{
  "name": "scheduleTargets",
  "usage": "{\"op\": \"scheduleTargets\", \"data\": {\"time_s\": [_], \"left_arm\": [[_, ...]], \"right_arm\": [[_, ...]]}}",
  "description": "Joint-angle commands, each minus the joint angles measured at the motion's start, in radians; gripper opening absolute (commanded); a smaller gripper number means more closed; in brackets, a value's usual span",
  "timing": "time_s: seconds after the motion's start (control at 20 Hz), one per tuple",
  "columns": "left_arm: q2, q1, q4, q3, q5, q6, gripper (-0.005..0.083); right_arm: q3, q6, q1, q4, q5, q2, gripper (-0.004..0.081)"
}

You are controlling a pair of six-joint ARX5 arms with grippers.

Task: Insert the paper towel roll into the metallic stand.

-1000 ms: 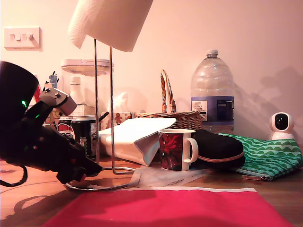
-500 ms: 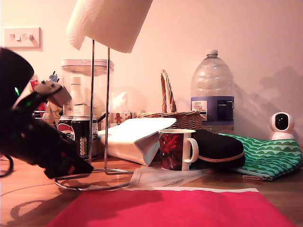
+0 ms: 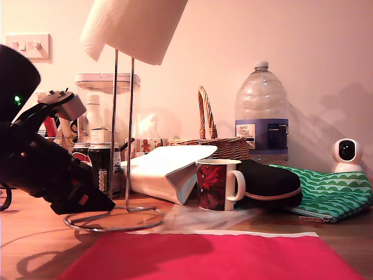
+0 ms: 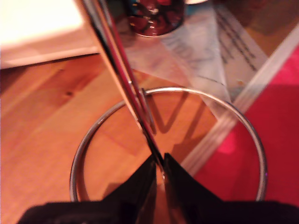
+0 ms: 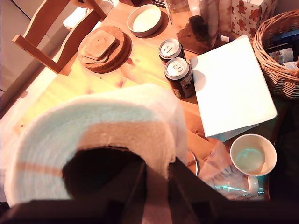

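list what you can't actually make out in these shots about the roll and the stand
- Top of the paper towel roll: cut off by the exterior view's upper edge, with my second gripper out of that frame.
- Top of the metallic stand: its loop runs up behind the roll, so whether it has entered the core is hidden.
- Stand's ring base: partly covered by my first gripper.

Very little lettering can be read. The large clear water bottle [image 3: 261,111] near the back edge of the surface carries a blue and white label [image 3: 261,135] with small print on its white patch, too small to make out. The dark cans [image 3: 101,169] behind the stand show white markings that stay unreadable. A translucent printed sheet [image 4: 205,46] lying on the surface has lines of fine text, blurred beyond reading. A box [image 5: 243,16] at the back shows gingerbread-figure pictures, no legible words.
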Motion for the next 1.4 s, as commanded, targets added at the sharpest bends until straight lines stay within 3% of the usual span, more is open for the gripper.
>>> {"op": "scheduleTargets", "data": {"time_s": [0.0,0.3,0.5,0.7,0.8,1.35], "left_arm": [[-0.03,-0.027,0.008,-0.006,0.02,-0.004,-0.002],[-0.063,-0.077,-0.076,-0.006,0.015,-0.04,-0.002],[-0.06,-0.095,-0.101,-0.008,-0.038,-0.036,-0.002],[-0.06,-0.079,-0.141,-0.007,-0.075,-0.018,-0.002],[-0.06,-0.07,-0.154,-0.008,-0.089,-0.002,-0.002],[-0.044,0.002,-0.159,-0.008,-0.085,0.037,-0.002]], "right_arm": [[-0.003,-0.005,0.011,0.025,-0.003,0.018,-0.0012],[-0.003,-0.006,0.023,0.025,-0.004,0.018,-0.0012],[-0.003,-0.006,0.035,0.023,-0.004,0.017,-0.0012],[-0.003,-0.014,0.043,0.02,0.01,0.005,-0.0012],[-0.003,-0.022,0.043,0.02,0.056,-0.013,-0.0012],[-0.026,0.002,0.092,0.016,0.051,-0.03,-0.0012]]}}
